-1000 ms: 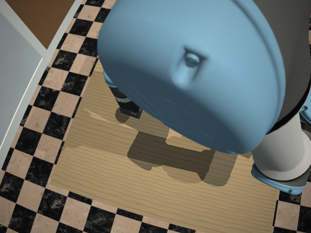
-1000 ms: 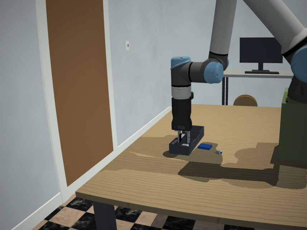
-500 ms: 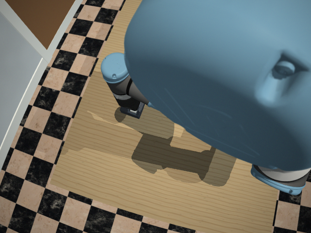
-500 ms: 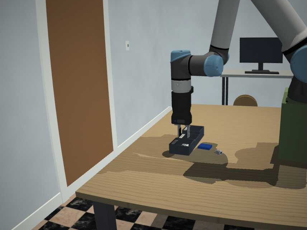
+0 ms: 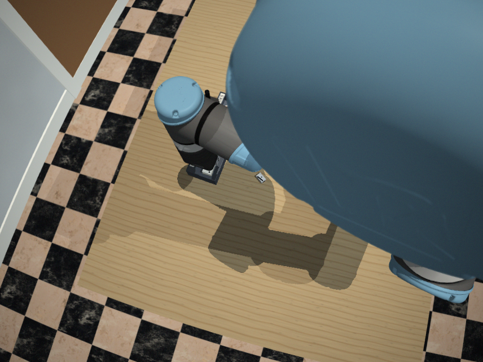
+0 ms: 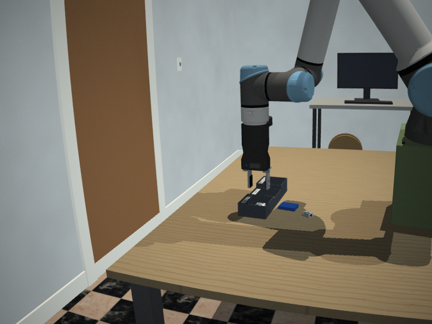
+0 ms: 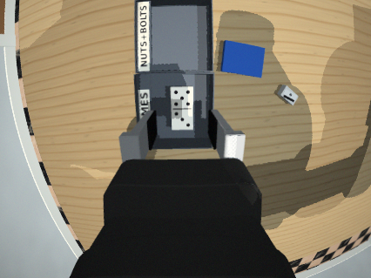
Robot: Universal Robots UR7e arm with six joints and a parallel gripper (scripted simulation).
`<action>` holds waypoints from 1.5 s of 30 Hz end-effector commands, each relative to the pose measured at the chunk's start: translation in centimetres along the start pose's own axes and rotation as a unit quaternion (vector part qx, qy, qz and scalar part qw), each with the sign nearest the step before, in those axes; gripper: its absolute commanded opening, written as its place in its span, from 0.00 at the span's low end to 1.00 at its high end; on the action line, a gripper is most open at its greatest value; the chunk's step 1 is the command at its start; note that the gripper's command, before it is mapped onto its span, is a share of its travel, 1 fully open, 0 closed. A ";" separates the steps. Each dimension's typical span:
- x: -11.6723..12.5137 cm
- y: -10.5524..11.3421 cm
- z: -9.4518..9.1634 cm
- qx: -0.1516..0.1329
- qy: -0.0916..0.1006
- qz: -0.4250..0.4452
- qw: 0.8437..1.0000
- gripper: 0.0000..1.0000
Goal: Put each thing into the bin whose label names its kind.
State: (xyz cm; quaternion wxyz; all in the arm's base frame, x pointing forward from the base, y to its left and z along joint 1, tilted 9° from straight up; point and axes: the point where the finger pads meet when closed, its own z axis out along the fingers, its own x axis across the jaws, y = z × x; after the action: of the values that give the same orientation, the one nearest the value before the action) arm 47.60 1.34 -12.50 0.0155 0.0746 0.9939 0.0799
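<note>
A dark row of three bins (image 7: 173, 46) stands on the table, also in the exterior view (image 6: 263, 198). The middle bin, labelled NUTS+BOLTS (image 7: 175, 36), is empty. In the near bin, whose label is partly hidden, a white domino (image 7: 181, 107) lies flat. My gripper (image 7: 182, 122) is open and empty, a little above that near bin; it also shows in the exterior view (image 6: 257, 181). A blue flat block (image 7: 243, 58) and a small grey-white part (image 7: 286, 94) lie on the table to the right of the bins.
The arm's elbow blocks about a third of the top view. A green pedestal (image 6: 413, 179) holds the arm's base at the table's right. The table's left edge runs near the bins, with a wall and a brown door (image 6: 108, 104) beyond.
</note>
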 end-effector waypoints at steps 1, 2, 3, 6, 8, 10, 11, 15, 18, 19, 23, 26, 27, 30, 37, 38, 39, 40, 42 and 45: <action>-0.1 0.0 -2.0 0.000 -0.001 0.000 1.000 1.00; -0.1 0.0 -2.4 0.000 -0.001 0.000 1.000 1.00; -0.1 0.0 -2.8 0.000 -0.001 0.000 1.000 1.00; -0.1 0.0 -4.0 0.000 -0.001 0.000 1.000 1.00; -0.1 0.0 -4.8 0.000 -0.001 0.000 1.000 1.00; -0.1 0.0 -5.2 0.000 -0.001 0.000 1.000 1.00; -0.1 0.0 -5.2 0.000 -0.001 0.000 1.000 1.00; -0.1 0.0 -6.8 0.000 -0.001 0.000 1.000 1.00; -0.1 0.0 -8.0 0.000 -0.001 0.000 1.000 1.00; -0.1 0.0 -8.4 0.000 -0.001 0.000 1.000 1.00; -0.1 0.0 -10.0 0.000 -0.001 0.000 1.000 1.00; -0.1 0.0 -11.2 0.000 -0.001 0.000 1.000 1.00; -0.1 0.0 -11.2 0.000 -0.001 0.000 1.000 1.00; -0.1 0.0 -12.0 0.000 -0.001 0.000 1.000 1.00; -0.1 0.0 -12.6 0.000 -0.001 0.000 1.000 1.00; -0.1 0.0 -12.6 0.000 -0.001 0.000 1.000 1.00; -0.1 0.0 -12.6 0.000 -0.001 0.000 1.000 1.00; -0.1 0.0 -12.6 0.000 -0.001 0.000 1.000 1.00; -0.1 0.0 -12.6 0.000 -0.001 0.000 1.000 1.00; -0.1 0.0 -12.6 0.000 -0.001 0.000 1.000 1.00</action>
State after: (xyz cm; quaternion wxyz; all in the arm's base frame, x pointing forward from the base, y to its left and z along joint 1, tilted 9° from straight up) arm 47.10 -0.62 -0.16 0.0162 0.0745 0.9939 0.0798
